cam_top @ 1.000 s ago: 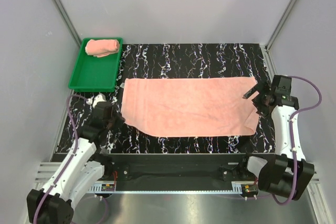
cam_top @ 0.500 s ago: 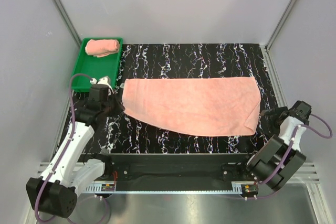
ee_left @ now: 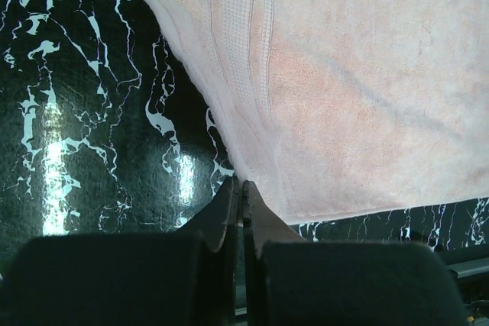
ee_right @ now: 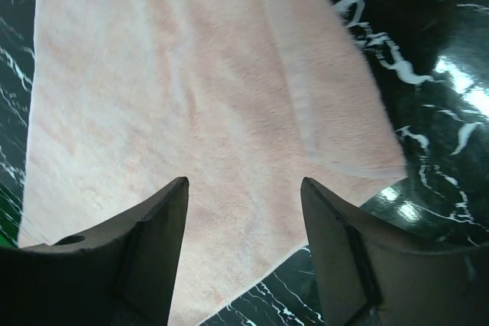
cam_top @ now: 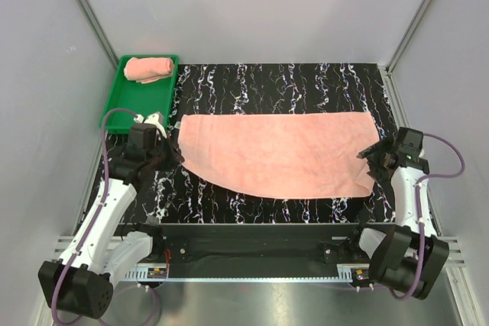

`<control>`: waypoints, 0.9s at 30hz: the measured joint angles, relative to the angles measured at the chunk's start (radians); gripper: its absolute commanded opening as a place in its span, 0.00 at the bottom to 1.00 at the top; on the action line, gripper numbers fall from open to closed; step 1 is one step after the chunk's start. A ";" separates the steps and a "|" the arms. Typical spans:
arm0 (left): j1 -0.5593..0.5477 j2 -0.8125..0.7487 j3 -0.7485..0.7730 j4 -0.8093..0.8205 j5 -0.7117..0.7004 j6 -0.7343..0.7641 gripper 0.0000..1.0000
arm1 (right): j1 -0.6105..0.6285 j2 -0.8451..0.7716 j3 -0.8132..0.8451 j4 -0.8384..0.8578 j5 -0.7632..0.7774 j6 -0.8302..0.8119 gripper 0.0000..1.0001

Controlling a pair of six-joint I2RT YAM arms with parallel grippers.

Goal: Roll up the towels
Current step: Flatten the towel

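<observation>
We saw one plush salmon flat towel spread on the glossy marbled table, long axis left-right, bare tabletop beyond. The rolled towel lay in the green tray. The left gripper was pressed closed at the flat towel's left hem, and it had a hold. The right gripper gaped empty above the right end.

The spread towel is soft terry cloth, matt and nappy, with a flatter woven band near one hem. The rolled towel has the same fuzzy pile. The green tray looks like smooth, faintly shiny plastic. The tabletop is glossy black with white marble veining and catches glare. The fingers of the right gripper are matt black plastic.
</observation>
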 measured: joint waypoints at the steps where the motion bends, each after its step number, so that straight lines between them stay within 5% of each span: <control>1: 0.000 -0.002 0.000 -0.001 0.001 0.001 0.00 | 0.041 0.011 0.013 0.000 0.011 0.003 0.72; 18: 0.000 -0.005 0.000 -0.003 -0.003 0.001 0.00 | 0.114 0.350 0.042 -0.013 0.085 -0.005 0.92; 27: 0.000 -0.005 0.000 -0.010 -0.018 0.001 0.00 | 0.074 0.331 0.074 -0.029 0.234 0.003 0.93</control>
